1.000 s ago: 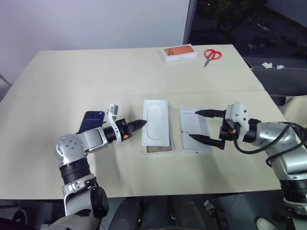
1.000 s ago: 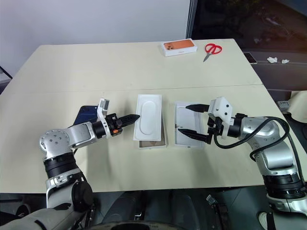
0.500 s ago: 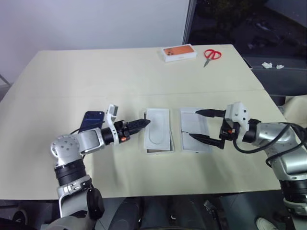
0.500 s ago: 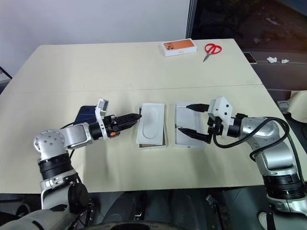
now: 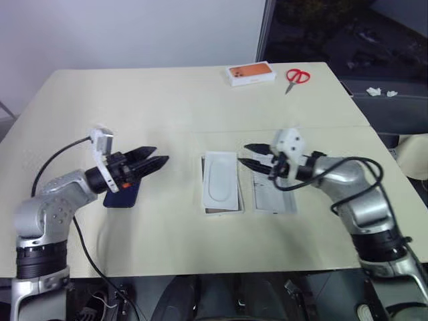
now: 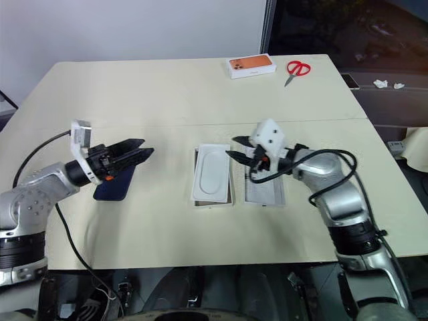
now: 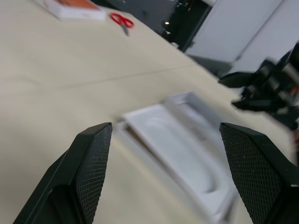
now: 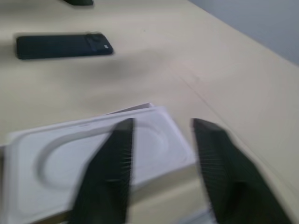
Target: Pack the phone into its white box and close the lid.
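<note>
The dark blue phone (image 5: pixel 122 194) lies flat on the table at the left, camera cluster up. My left gripper (image 5: pixel 159 155) hovers just above and beyond it, open and empty, pointing toward the centre. A white insert with an oval recess (image 5: pixel 221 179) rests on the white box (image 5: pixel 217 211), whose tan floor peeks out at the near end. The lid (image 5: pixel 273 198) lies inside-up right beside it. My right gripper (image 5: pixel 243 154) hangs over the gap between insert and lid, its fingers a small way apart with nothing between them.
An orange-topped white box (image 5: pixel 250 73) and red scissors (image 5: pixel 295 77) sit near the table's far edge. The table's right edge is close to my right arm. A seam runs across the tabletop behind the boxes.
My left gripper opened, drew back left from the insert and rose over the phone. My right gripper swung left from the lid's far side toward the insert, its fingers narrowing.
</note>
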You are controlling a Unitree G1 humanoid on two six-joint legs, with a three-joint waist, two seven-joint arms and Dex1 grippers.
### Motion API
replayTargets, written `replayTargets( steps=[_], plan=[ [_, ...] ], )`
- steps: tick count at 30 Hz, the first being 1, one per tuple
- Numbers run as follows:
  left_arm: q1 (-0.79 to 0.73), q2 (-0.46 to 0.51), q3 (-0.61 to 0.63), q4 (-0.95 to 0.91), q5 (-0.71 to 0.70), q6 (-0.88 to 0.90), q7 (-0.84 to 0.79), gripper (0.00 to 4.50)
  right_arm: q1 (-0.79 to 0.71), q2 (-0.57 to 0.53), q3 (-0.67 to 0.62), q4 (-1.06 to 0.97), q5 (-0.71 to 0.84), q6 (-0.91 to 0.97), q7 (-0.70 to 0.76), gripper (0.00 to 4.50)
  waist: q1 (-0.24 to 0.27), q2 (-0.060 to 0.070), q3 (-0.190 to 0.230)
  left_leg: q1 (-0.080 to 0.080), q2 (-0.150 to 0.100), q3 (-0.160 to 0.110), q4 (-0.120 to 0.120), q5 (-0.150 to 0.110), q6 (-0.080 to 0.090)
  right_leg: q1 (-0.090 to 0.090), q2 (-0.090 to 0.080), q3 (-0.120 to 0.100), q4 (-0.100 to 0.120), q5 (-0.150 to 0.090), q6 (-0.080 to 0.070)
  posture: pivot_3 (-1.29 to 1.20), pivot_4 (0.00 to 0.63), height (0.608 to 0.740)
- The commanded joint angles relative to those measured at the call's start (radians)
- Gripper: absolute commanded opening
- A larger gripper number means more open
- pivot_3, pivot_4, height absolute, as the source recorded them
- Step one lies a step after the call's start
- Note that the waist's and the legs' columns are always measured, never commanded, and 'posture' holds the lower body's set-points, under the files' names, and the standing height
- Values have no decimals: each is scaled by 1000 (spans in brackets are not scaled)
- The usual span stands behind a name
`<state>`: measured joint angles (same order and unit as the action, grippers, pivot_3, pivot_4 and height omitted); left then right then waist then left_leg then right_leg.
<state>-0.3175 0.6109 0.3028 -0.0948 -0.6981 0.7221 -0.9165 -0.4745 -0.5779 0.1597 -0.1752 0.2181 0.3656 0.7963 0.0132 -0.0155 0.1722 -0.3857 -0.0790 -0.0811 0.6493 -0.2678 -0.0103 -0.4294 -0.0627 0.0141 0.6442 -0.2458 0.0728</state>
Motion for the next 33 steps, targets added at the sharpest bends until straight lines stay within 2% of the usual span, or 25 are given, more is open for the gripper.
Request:
replayTargets(
  steps=[1, 8, 13, 21, 33],
  plan=[
    [-2, 15, -28, 22, 56, -115, -40, 3880, -28, 32, 75, 40, -123, -73, -53, 101, 2, 0, 0, 0, 0, 0, 0, 0, 0, 0, 0, 0, 0, 0, 0, 0, 150, 740],
    [19, 3, -41, 1, 53, -154, -46, 3880, -102, 96, 243, 172, -364, -183, -119, 39, -12, 0, 0, -2, 0, 0, 0, 0, 1, -2, 0, 0, 1, 0, 0, 0, 150, 740],
    [22, 1, -37, -4, 41, -156, -31, 3880, -132, 115, 292, 224, -451, -234, -120, 39, -25, 0, 0, -2, 0, 0, 0, 0, 1, -3, 0, 0, 2, 0, 0, 0, 150, 740],
    [36, -7, -50, -28, 46, -162, -10, 3880, -116, 116, 368, 239, -518, -322, -36, 39, -27, 0, 0, -2, 0, 0, 0, 0, 1, -3, 1, 0, 2, 0, 0, 0, 150, 740],
    [49, 2, -43, -48, 45, -164, 5, 3880, -105, 155, 372, 254, -556, -347, -7, 39, -28, 0, 0, -2, 0, 0, 0, 0, 1, -3, 1, 0, 2, 0, 0, 0, 150, 740]
  ],
)
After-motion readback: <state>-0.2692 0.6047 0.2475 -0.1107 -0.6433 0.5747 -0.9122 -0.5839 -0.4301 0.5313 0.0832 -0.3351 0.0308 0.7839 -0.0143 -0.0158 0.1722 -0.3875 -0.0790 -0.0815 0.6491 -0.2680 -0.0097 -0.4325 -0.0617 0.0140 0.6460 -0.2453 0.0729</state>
